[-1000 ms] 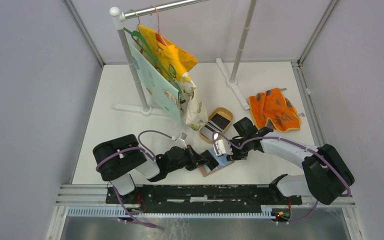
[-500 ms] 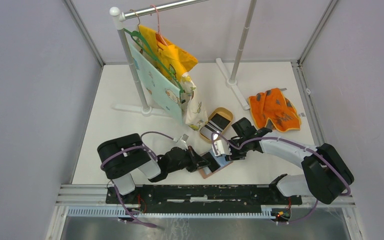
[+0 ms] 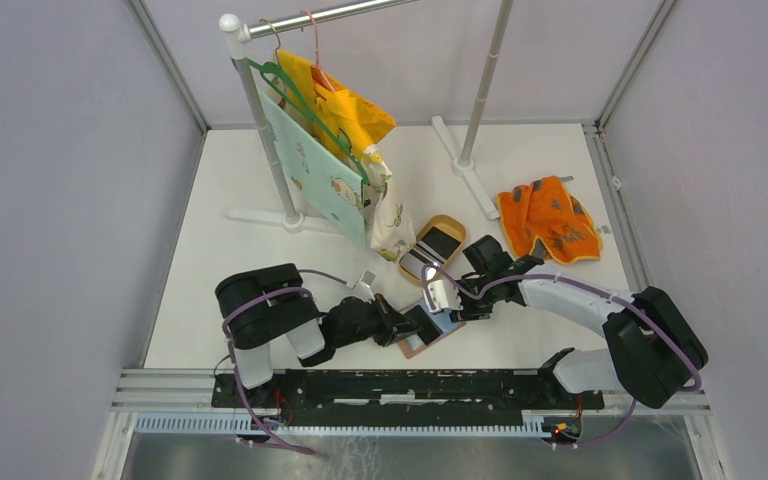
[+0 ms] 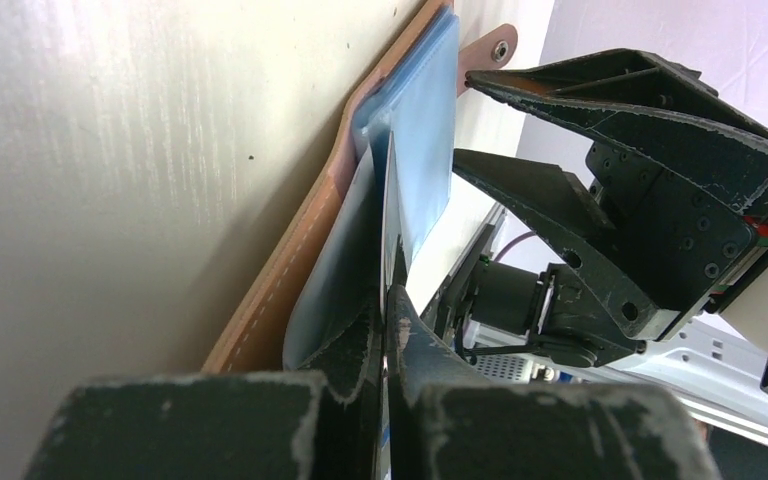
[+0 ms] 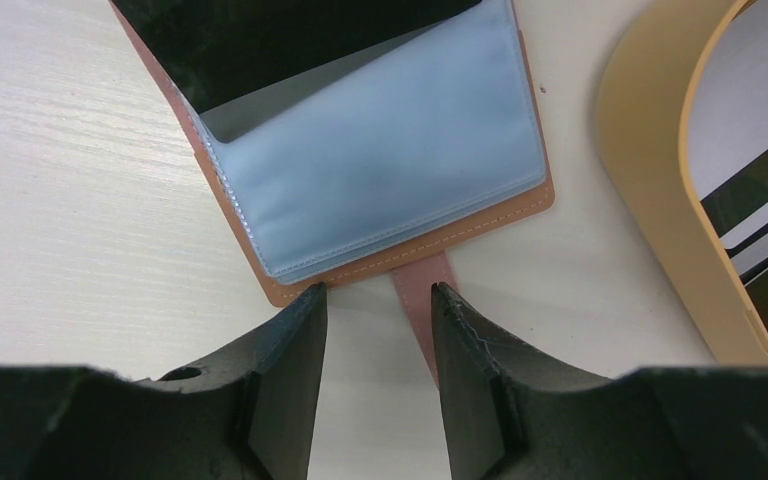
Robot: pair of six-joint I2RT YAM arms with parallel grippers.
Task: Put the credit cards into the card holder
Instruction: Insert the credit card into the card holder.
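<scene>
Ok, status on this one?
Left end effector shut on dark card, partway into card holder pocket. Right end effector open, straddling strap tab. Other cards in tan dish; nothing in the way.

Recorded two arms of like build, left arm point(image 3: 345, 322) and right arm point(image 3: 560, 296): bulky black joint housings, white link shells, purple cables point(image 3: 600, 290) looped alongside. Found right gripper point(image 5: 375, 300) fingers point(image 5: 285, 385) matt black, wedge-shaped, paint chipped pale along edges. Noted small screw holes point(image 4: 660, 235) dotted across black gripper body, and white housing point(image 4: 760, 290) behind with red mark.
</scene>
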